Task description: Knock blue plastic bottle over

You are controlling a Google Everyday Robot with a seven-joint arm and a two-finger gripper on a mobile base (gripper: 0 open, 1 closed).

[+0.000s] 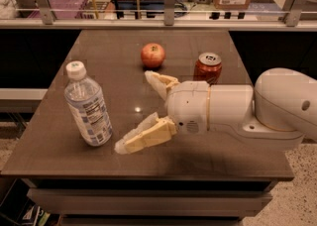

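Brown table (106, 46) is seen before a rail (168, 16). At its left side the bottle (88, 107) is placed upright, cap on. Farther back, near the middle, an apple (152, 55) is found. The gripper (133, 111) is held just right of the bottle, fingers spread wide, nothing grasped. A red can (207, 67) is seen behind the arm (233, 108).

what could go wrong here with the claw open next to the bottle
1. The open claw has its lower finger near the base of the blue plastic bottle; a low push may slide it, not tip it.
2. The bottle stands near the table edge at the left front, so it might roll off once down.
3. The red can sits close behind the arm; a sideways swing could hit it.
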